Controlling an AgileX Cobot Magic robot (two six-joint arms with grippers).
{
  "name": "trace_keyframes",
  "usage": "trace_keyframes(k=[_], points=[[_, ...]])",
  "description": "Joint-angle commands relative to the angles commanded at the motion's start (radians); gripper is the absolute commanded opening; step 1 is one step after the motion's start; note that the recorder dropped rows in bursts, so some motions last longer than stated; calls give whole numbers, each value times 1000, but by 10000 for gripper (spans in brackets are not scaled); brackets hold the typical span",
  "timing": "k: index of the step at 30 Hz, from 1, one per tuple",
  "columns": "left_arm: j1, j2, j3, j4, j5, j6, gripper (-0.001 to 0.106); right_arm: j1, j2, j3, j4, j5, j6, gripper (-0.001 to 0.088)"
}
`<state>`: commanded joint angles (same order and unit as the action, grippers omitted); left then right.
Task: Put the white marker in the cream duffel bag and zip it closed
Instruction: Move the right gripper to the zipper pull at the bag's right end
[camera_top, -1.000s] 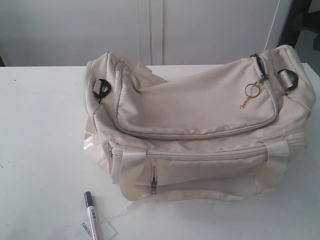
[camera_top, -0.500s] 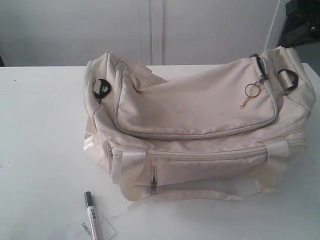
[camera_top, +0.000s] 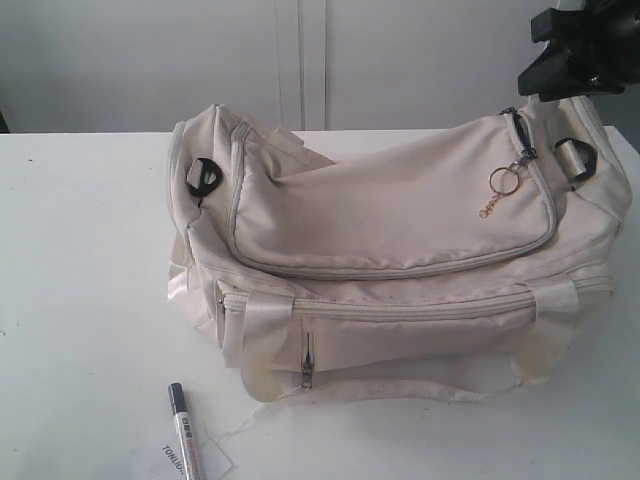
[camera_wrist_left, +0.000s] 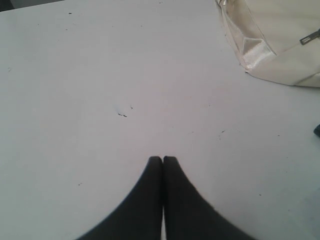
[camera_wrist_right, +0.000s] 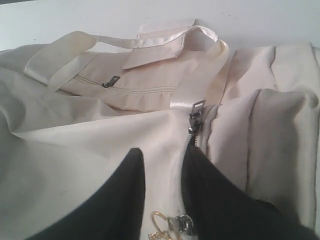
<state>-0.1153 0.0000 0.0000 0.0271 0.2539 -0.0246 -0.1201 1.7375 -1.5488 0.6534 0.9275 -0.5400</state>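
Note:
The cream duffel bag (camera_top: 400, 250) lies zipped on the white table, with a gold ring (camera_top: 504, 181) hanging from its top zipper pull. The white marker (camera_top: 183, 435), black cap pointing away, lies on the table in front of the bag's left end. My right gripper (camera_wrist_right: 164, 155) is open just above the bag's top, its fingers either side of the zipper line near the gold ring (camera_wrist_right: 160, 222); nothing is held. The right arm (camera_top: 578, 48) shows over the bag's right end. My left gripper (camera_wrist_left: 162, 160) is shut and empty over bare table, beside a corner of the bag (camera_wrist_left: 280, 45).
A flat white paper tag (camera_top: 172, 462) lies under the marker at the front edge. A white wall with a panel seam (camera_top: 300, 60) stands behind the table (camera_top: 80, 250). Black buckles sit at the bag's ends (camera_top: 204, 177).
The right arm has come further into the exterior view from the top right, moving left and down over the bag's right end. Bag and marker have not moved.

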Motion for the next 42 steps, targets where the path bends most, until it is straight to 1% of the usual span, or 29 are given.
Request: trace_keyframes(k=[4,9,12,15,17,22,25,31,36,42], points=[[0,0,0,0,0,0,0,3,0,0,-23,-22,7,302],[0,0,0,0,0,0,0,9,0,4,-30,-28,21,404],[0,0,0,0,0,0,0,37,0,4,-47,-30,44,437],[0,0,0,0,0,0,0,77,0,4,-169,-60,126,460],[0,0,0,0,0,0,0,101,0,4,-243,-65,186,462],[0,0,0,0,0,0,0,131,0,4,-310,-115,245,462],[0,0,0,0,0,0,0,137,0,4,-360,-127,299,462],[0,0,0,0,0,0,0,150,10,4,-370,-130,325,461],[0,0,0,0,0,0,0,162,50,4,-386,-94,351,461],[0,0,0,0,0,0,0,169,58,4,-406,-124,384,461]])
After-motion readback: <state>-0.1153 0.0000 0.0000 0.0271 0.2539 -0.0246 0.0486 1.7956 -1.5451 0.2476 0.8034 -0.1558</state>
